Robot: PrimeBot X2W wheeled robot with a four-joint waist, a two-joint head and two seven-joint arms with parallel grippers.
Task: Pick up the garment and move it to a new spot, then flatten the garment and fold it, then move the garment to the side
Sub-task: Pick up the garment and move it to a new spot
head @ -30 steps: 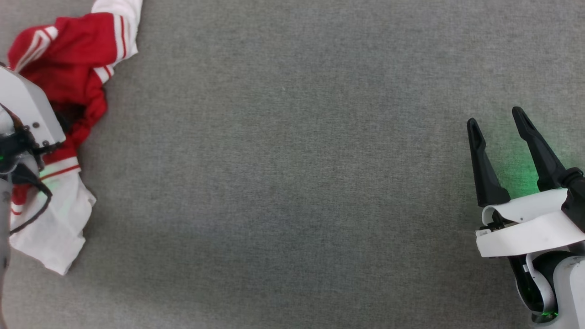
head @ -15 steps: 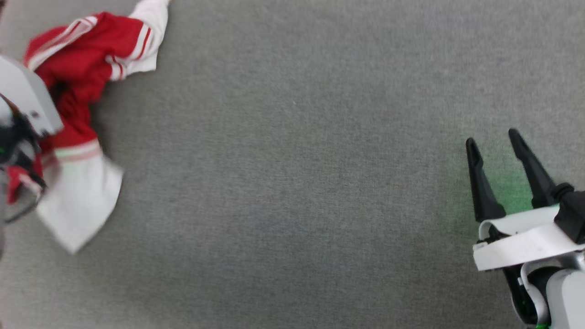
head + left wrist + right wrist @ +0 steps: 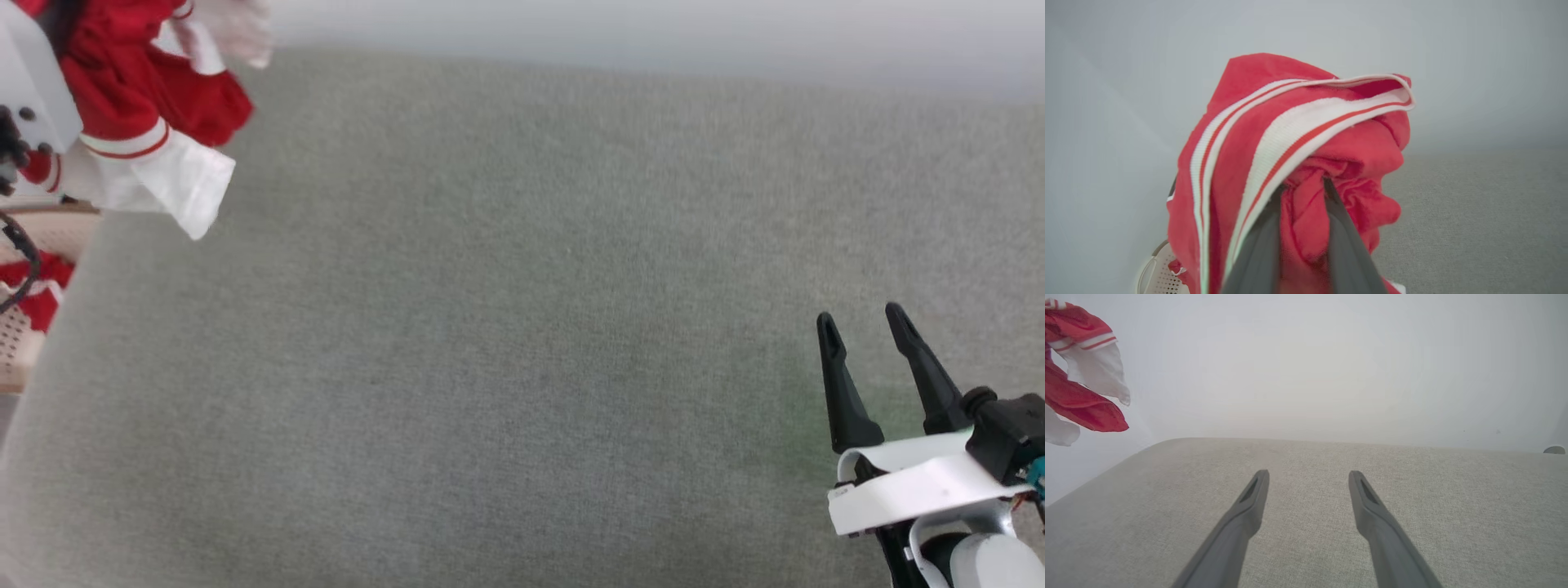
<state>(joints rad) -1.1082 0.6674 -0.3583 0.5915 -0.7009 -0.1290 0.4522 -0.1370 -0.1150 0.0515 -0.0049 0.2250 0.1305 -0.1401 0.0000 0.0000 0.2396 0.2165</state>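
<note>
Left jaws are clamped on a twisted wad of red cloth from the shirt (image 3: pixel 1298 134), with the two dark fingers (image 3: pixel 1257 253) squeezed in on either side of the bunch and the striped trim flopped over the top. That's a pretty small bite for a whole shirt, so my first worry is the wad just sliding out if the arm swings quickly. The rest of it hangs loose in the air up at the far left corner of the tabletop (image 3: pixel 522 327), white sleeve (image 3: pixel 180 180) dangling lowest. From the right wrist view it looks like it's out past the edge rather than over the cloth surface. So a slip here probably drops it off the side, maybe into the pale basket (image 3: pixel 16 351) down there. That sleeve could also snag the basket rim or drag on the corner on the way in. There's some red by the basket too, and I can't tell if it's part of this shirt. Right jaws are spread wide and empty, low over the near right of the tabletop, well apart from the shirt, so no quick save from there. It's all scrunched too, so it'll likely land in a heap.
</note>
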